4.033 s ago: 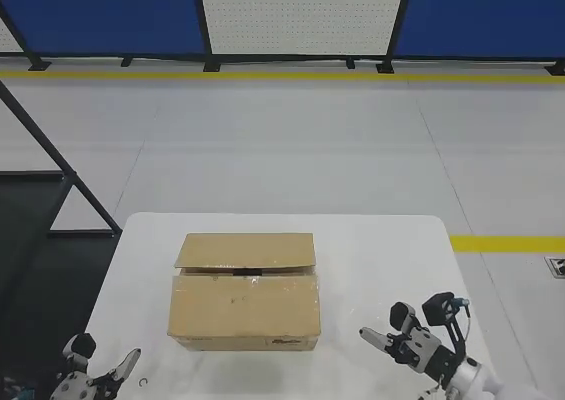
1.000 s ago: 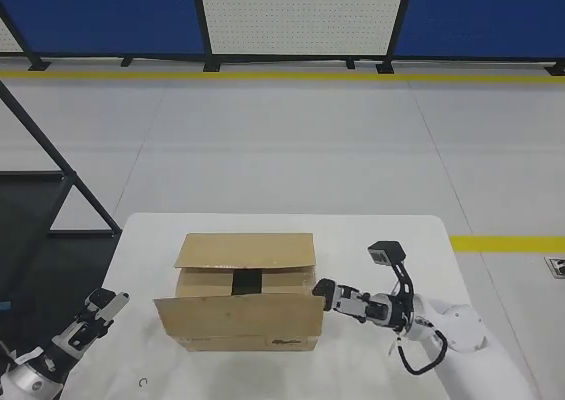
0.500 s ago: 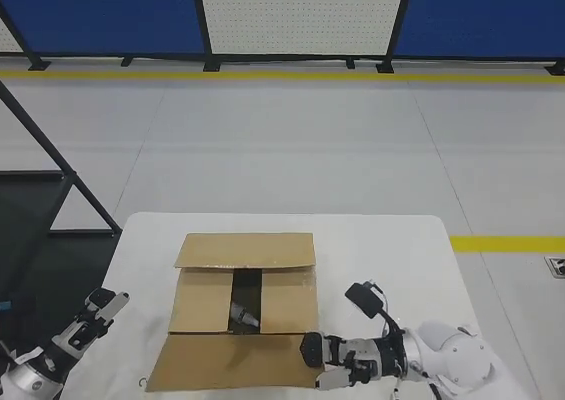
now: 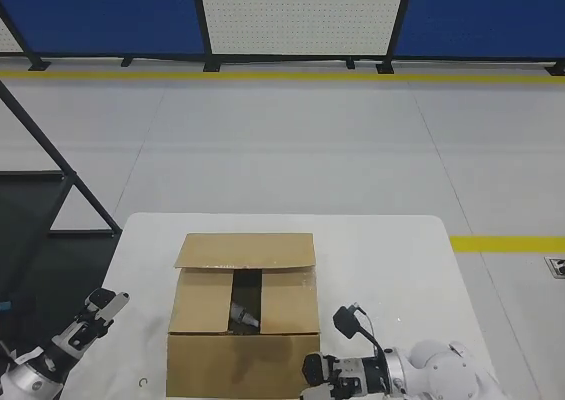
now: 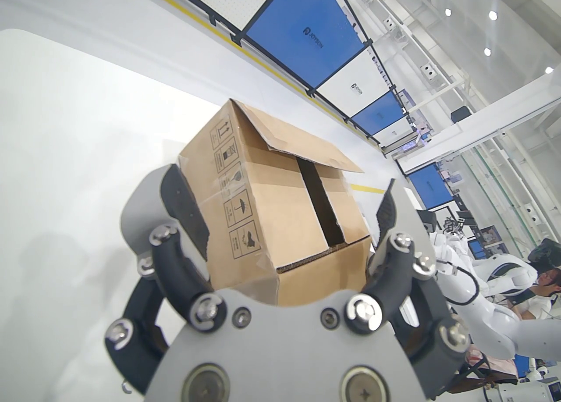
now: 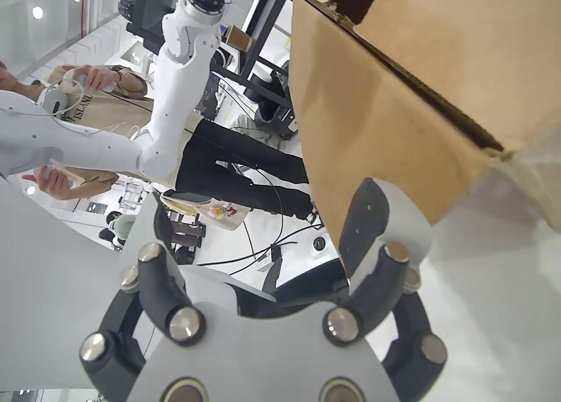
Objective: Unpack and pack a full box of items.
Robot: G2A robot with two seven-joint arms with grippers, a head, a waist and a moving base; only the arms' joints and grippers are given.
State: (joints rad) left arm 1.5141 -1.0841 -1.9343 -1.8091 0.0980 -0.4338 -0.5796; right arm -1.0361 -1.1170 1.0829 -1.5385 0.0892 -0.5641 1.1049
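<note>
The cardboard box point(image 4: 243, 300) stands in the middle of the white table point(image 4: 382, 260). Its far flap point(image 4: 246, 250) slants forward over the far part of the top and its near flap point(image 4: 242, 365) hangs down the front side. Two inner flaps lie flat with a dark gap between them, where a pale item point(image 4: 246, 319) shows inside. My right gripper point(image 4: 312, 376) is at the box's front right corner; in the right wrist view it point(image 6: 263, 224) is open, with the hanging flap point(image 6: 372, 114) against one finger point(image 6: 363, 219). My left gripper point(image 4: 103, 304) is open, left of the box and apart from it point(image 5: 285, 211).
A small metal ring point(image 4: 142, 381) lies on the table near the front left. A black frame point(image 4: 22, 130) stands off the table's left side. Bare tabletop lies to the right of and behind the box.
The right gripper pulled the near flap open, outward and then down; it now hangs against the box front. The left arm moved up along the table's left side and has since kept still.
</note>
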